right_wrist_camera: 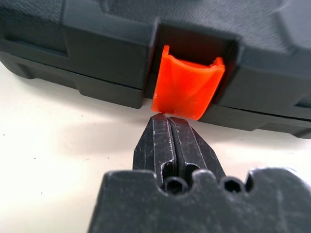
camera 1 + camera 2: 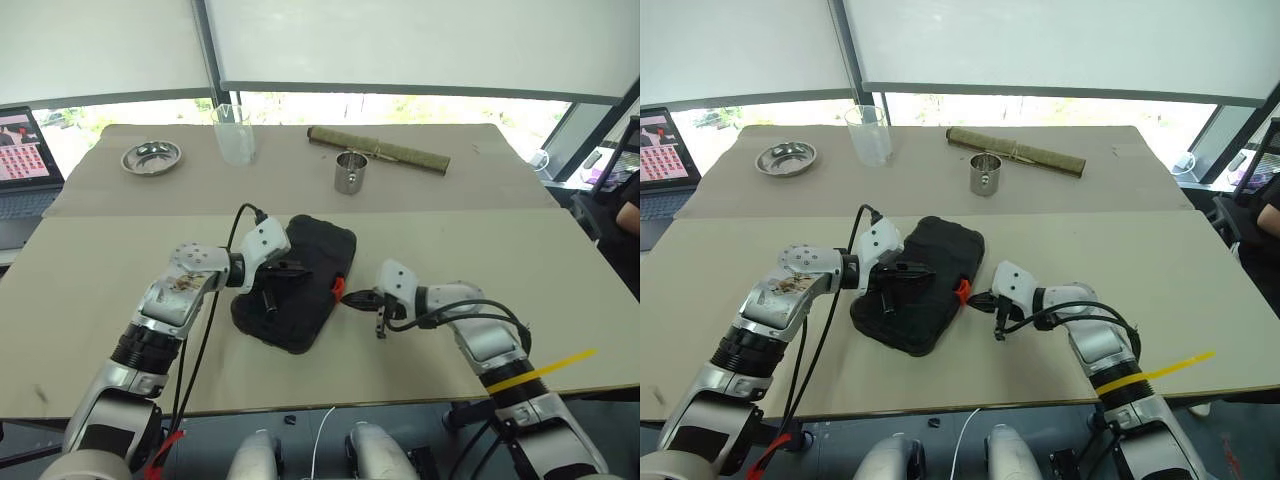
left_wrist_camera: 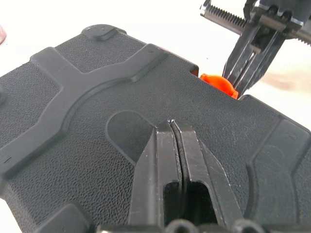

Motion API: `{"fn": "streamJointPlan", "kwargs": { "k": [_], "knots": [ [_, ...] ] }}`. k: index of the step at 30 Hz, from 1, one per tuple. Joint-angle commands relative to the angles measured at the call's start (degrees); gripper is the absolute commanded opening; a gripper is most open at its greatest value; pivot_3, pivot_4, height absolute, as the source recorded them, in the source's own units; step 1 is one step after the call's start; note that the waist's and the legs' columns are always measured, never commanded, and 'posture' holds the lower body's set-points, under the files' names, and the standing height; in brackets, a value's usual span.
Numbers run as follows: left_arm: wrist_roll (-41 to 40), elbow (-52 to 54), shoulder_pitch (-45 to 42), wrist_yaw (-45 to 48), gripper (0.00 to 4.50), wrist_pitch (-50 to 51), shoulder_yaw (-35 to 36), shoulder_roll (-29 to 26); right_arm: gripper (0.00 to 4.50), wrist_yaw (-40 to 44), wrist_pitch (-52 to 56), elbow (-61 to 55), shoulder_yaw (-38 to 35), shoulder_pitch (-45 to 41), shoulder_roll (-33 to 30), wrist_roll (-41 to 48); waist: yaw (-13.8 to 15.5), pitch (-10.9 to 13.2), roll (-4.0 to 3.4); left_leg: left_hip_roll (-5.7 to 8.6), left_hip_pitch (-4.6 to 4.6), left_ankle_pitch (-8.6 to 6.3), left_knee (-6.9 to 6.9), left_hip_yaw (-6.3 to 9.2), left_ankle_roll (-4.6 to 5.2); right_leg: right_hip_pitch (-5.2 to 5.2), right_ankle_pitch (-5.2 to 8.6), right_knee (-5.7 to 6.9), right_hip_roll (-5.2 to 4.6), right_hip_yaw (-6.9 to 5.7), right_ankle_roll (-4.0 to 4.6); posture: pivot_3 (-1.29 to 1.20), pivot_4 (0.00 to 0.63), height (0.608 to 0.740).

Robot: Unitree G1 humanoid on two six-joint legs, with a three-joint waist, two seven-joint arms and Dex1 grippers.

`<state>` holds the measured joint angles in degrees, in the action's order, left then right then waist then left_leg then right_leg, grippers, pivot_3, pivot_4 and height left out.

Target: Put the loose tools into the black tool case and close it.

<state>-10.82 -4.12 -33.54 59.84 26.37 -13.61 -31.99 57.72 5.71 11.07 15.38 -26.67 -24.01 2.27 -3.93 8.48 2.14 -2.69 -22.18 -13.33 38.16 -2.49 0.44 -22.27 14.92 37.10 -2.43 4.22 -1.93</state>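
Case lies shut at frame centre, left gripper closed, empty, pressing its lid, so right gripper, closed, empty, at the orange latch, should push it squarely until it seats.

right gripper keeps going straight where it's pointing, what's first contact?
Most likely the orange latch on the black tool case: the shut right gripper points at its lower edge, seemingly almost touching.

Head eyes look down over the table from above; both wrist views sit close on the case, sharing its latch.
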Motion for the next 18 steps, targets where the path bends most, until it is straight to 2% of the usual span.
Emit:
{"fn": "streamJointPlan", "kwargs": {
  "k": [1, 6, 14, 18],
  "knots": [
    [2.9, -3.6, 3.5, 0.3, 0.06, 3.9, -4.4, -0.6, 0.0, -0.7, -2.5, -0.9, -0.7, -3.6, 1.8, 1.2, 0.0, 0.0, 0.0, 0.0, -0.01, 0.0, 0.0, 0.0, 0.0, -0.01, -0.01, 0.0, 0.0, 0.0, 0.02, 0.0, 0.15, 0.74],
    [2.9, -3.5, 3.9, 0.3, 0.06, 4.0, -4.3, -0.9, 0.0, 0.1, -2.5, -1.6, -0.8, -3.4, 1.9, 1.4, 0.0, 0.0, 0.0, -0.01, -0.02, 0.01, -0.01, 0.0, -0.02, -0.02, -0.02, 0.0, 0.0, 0.0, 0.04, 0.0, 0.15, 0.74],
    [2.5, -2.6, 5.1, 0.0, 0.06, 4.2, -3.8, -1.4, 0.0, 2.6, 0.5, -7.1, -3.2, 1.2, -3.7, 3.0, 0.1, 0.0, -0.01, -0.01, -0.02, 0.01, -0.16, -0.01, -0.02, -0.05, 0.0, -0.02, -0.02, 0.0, 0.09, 0.0, 0.15, 0.74],
    [2.5, -2.5, 5.3, -0.1, 0.06, 4.2, -3.8, -1.3, 0.0, 1.9, 1.0, -7.6, -2.9, 1.4, -3.8, 3.3, 0.2, 0.0, -0.01, -0.01, 0.03, 0.0, -0.2, -0.02, -0.02, -0.02, 0.02, -0.05, -0.02, 0.0, 0.09, 0.0, 0.15, 0.74]
  ]
}}
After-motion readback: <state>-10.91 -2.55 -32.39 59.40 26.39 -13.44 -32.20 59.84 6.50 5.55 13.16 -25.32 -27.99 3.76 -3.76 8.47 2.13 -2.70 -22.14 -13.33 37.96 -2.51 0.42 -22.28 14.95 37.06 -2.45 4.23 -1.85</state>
